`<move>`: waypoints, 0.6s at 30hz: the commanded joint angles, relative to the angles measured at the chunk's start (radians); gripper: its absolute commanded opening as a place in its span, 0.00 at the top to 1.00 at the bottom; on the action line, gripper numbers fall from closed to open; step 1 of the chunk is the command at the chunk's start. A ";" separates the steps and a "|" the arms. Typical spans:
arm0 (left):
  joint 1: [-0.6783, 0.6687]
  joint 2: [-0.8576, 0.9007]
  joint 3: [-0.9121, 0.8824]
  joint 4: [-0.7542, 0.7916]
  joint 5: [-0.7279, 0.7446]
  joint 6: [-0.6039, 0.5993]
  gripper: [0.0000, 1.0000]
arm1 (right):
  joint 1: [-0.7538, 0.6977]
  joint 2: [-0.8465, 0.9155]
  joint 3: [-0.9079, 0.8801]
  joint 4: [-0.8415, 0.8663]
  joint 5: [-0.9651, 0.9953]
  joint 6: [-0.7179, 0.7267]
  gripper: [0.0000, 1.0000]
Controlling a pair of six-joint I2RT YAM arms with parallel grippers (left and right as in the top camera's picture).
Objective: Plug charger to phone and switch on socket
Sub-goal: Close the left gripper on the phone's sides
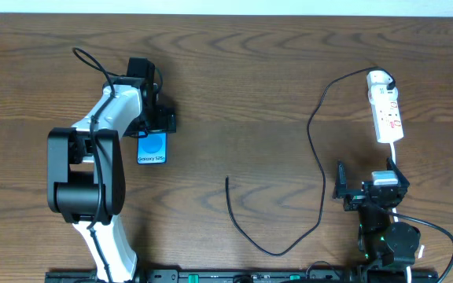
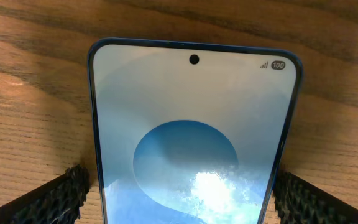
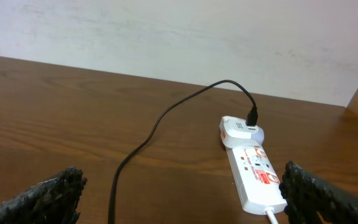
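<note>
phone (image 2: 191,124) lower end cut off in left wrist view, left hand (image 2: 179,199) wide astride phone, contact unclear, right hand (image 3: 185,202) wide, empty, well apart from phone

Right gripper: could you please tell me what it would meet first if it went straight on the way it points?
The right gripper would probably pass above the white power strip and meet the wall behind the table first; the strip lies ahead, slightly to the right, though depth is unclear.
</note>
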 commanded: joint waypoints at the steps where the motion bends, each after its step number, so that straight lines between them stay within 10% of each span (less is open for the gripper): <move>1: 0.001 0.011 -0.042 -0.002 -0.016 -0.009 0.02 | -0.005 -0.007 -0.002 -0.004 -0.003 -0.014 0.01; 18: 0.001 0.011 -0.085 0.023 -0.016 -0.009 0.02 | -0.005 -0.007 -0.002 -0.004 -0.003 -0.014 0.01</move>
